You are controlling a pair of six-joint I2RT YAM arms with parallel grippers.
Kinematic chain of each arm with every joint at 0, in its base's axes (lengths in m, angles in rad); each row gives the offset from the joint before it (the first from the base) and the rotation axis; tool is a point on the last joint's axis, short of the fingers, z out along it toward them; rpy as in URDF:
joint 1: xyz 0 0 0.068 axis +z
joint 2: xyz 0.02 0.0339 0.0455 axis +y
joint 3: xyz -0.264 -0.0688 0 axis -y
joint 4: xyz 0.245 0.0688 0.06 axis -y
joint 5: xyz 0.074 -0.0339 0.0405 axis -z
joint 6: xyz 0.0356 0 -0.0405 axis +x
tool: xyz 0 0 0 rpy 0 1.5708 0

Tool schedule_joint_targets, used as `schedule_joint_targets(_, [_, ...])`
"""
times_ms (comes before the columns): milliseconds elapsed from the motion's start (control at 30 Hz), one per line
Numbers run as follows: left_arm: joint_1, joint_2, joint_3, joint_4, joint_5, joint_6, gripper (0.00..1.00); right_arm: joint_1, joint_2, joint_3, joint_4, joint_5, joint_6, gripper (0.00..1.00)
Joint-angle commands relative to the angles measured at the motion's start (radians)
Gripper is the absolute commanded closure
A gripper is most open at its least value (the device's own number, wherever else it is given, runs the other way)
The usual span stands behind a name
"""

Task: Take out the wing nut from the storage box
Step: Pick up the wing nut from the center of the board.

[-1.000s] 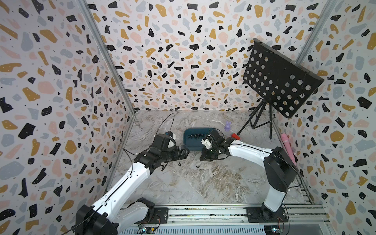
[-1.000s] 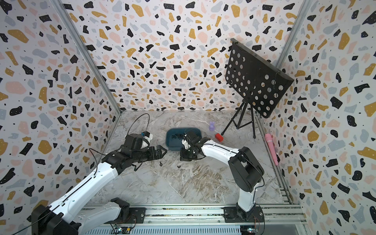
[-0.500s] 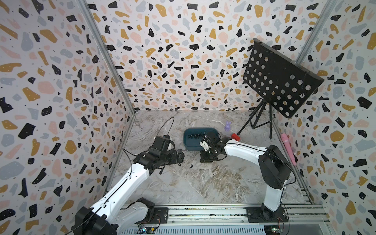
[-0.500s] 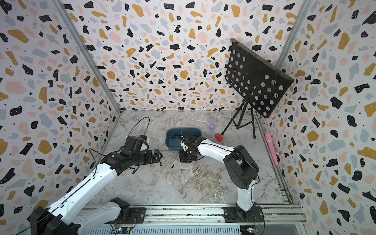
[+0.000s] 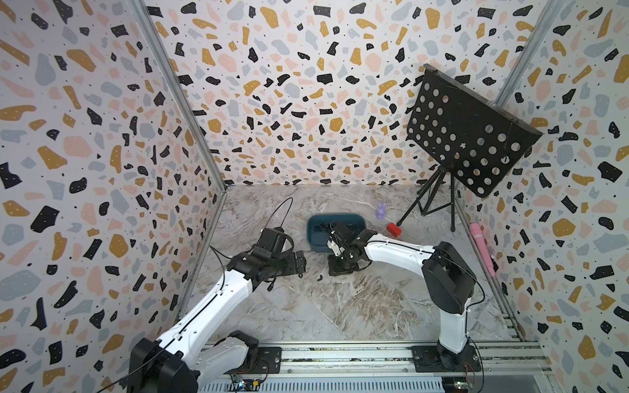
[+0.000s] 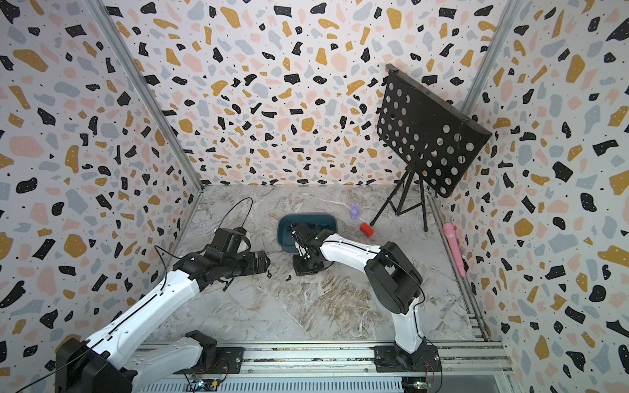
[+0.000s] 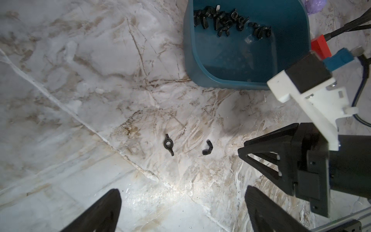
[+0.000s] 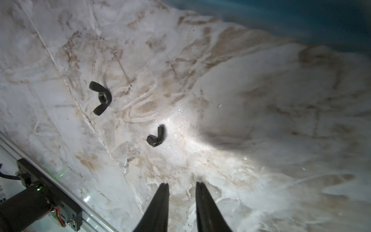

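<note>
Looked over the marble table [image 5: 340, 306] and found the storage box [image 5: 315, 244] standing upright toward the back of it, open at the top, just behind the right gripper [image 5: 336, 271]. Made out a loose heap of black wing nuts [image 7: 230, 20] strung along one inner wall of the box in the left wrist view, the other end of the tub's floor bare. Spotted two more nuts out on the marble, in front of the box and clear of it: a flat wing nut [image 7: 169, 144] lying with its threaded hole upward, and a tilted wing nut [image 7: 207, 148] propped on one wing, near the first without touching. Placed both between the two grippers in a top view, the flat wing nut [image 6: 269, 273] closer to the left gripper [image 6: 264, 262], the tilted wing nut [image 6: 288, 278] closer to the right.

Saw the right gripper pointed down at the table, jaws parted by only a narrow slit, nothing between them. Found the tilted wing nut [image 8: 155, 137] near the fingertips [image 8: 165, 186] in the right wrist view, free of them.

Saw the left gripper [image 7: 183, 197] spread wide and empty, held low over the table, facing the two loose nuts and the box.

Noted a small red block [image 5: 394, 229] just beside the box, a purple figurine [image 5: 381, 211] behind that, and a black perforated music stand [image 5: 469, 136] in the far corner
</note>
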Motion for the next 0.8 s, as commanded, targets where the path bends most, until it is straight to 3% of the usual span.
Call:
schedule_joint_targets(0, [0.005,-0.020,0.011,-0.028,-0.035,0.001,0.00,0.023,0.021,0.052,-0.060,0.033,0.017,0.68])
schedule_joint_targets(367, [0.005,-0.043,0.004,-0.042,-0.041,-0.004,0.00,0.046,0.100,0.143,-0.078,0.041,0.042,0.63])
schedule_joint_targets(767, [0.005,-0.046,0.007,-0.042,-0.040,0.002,0.00,0.048,0.177,0.222,-0.102,0.020,0.060,0.64])
